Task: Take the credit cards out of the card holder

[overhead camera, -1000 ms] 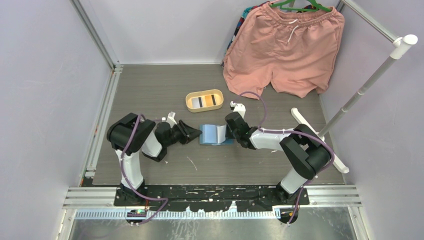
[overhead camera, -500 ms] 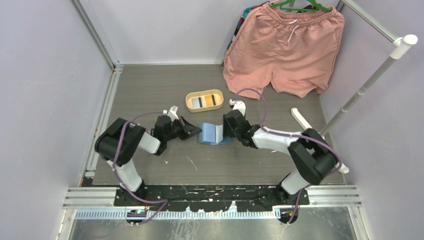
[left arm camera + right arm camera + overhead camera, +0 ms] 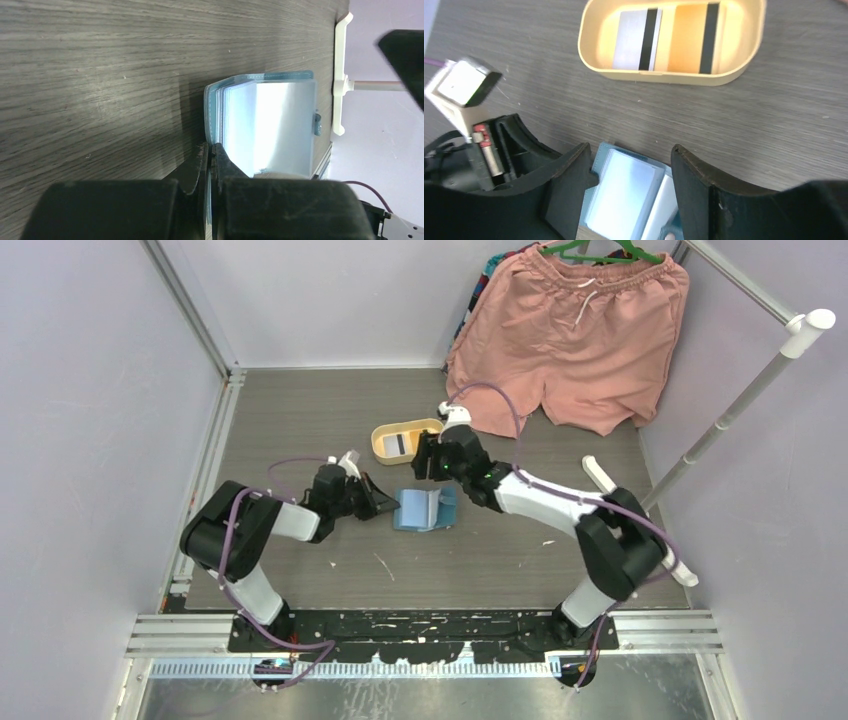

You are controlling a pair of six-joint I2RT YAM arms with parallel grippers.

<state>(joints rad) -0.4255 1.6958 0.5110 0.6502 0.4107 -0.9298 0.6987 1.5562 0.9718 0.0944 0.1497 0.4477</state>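
Observation:
The teal-blue card holder lies open on the dark table, its pale glossy sleeves fanned up. My left gripper is shut on the holder's left cover edge, low on the table. Raised between the holder and the yellow tray hangs my right gripper, open with nothing between its fingers; the holder shows below them. Two credit cards lie flat in the tray, one silvery and one orange, each with a black stripe. I cannot tell whether any card is in the sleeves.
The yellow oval tray stands just behind the holder, half hidden by my right wrist. Pink shorts hang at the back right. A white rack pole and its foot stand on the right. A metal rail borders the left.
My right gripper has opened, let go of the holder's right side and risen back towards the tray. My left gripper has closed on the holder's left edge.

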